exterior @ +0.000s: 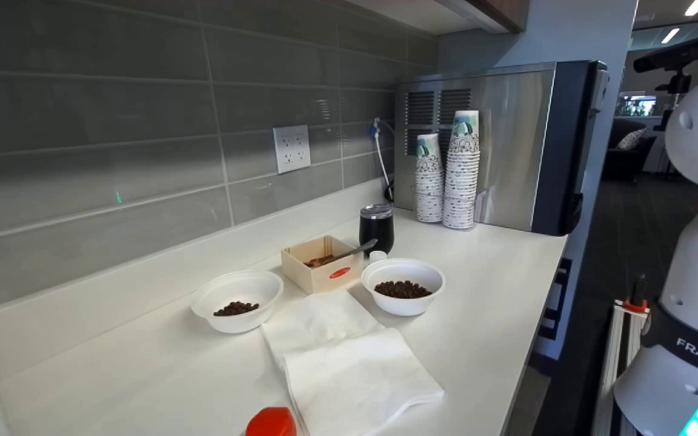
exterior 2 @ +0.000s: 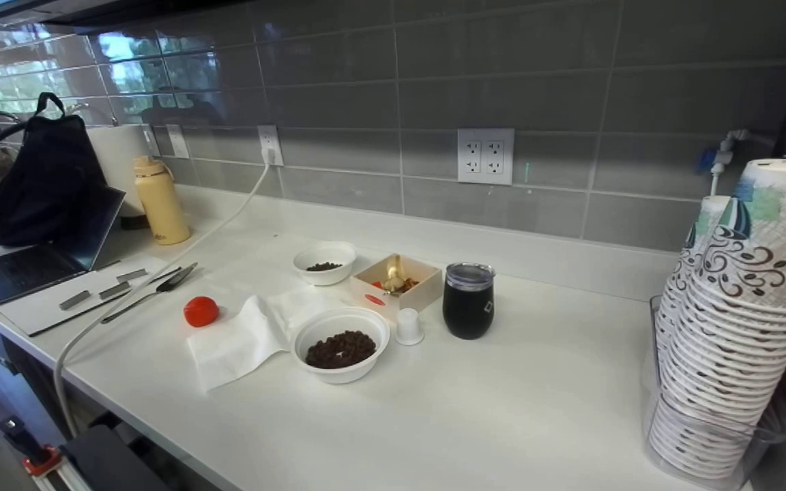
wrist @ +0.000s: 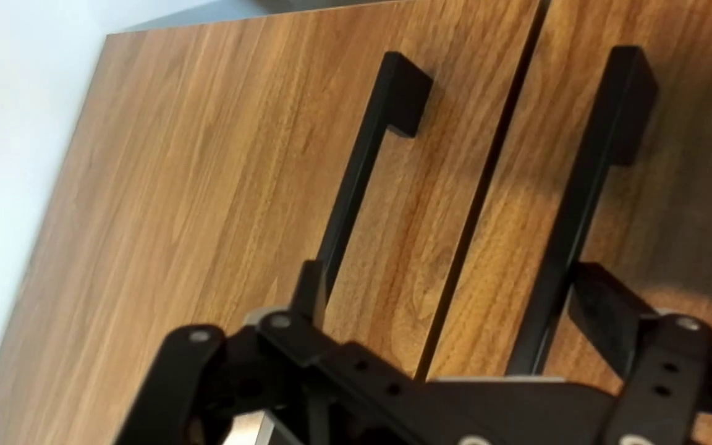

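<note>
My gripper (wrist: 447, 272) stood spread, a black cabinet bar handle (wrist: 574, 213) between its fingertips (wrist: 603, 315), close beside one, contact uncertain; I judged this lining-up, the next move calling for closing around it.

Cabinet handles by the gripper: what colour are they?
Both cabinet handles are black; they show best in the wrist view.

- In an exterior view, glossy grey rectangular wall tiles (exterior 2: 130, 69) mirror bright light.
- The flat white countertop (exterior: 173, 375) is bright, with soft shadows.
- In the wrist view, soft shadow dims the right-hand brown wooden door (wrist: 690, 235).
</note>
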Action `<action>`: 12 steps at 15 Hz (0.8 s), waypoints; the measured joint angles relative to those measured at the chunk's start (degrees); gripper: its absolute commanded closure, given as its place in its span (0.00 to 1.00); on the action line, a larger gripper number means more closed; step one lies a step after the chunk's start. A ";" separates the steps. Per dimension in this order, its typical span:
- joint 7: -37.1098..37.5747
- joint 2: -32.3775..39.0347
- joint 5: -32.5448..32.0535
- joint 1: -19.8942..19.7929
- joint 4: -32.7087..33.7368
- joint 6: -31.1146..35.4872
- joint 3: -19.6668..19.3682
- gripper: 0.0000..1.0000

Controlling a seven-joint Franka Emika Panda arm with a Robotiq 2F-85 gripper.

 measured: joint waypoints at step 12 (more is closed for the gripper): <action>-0.96 -7.80 0.51 -1.32 -5.87 0.79 -4.65 0.00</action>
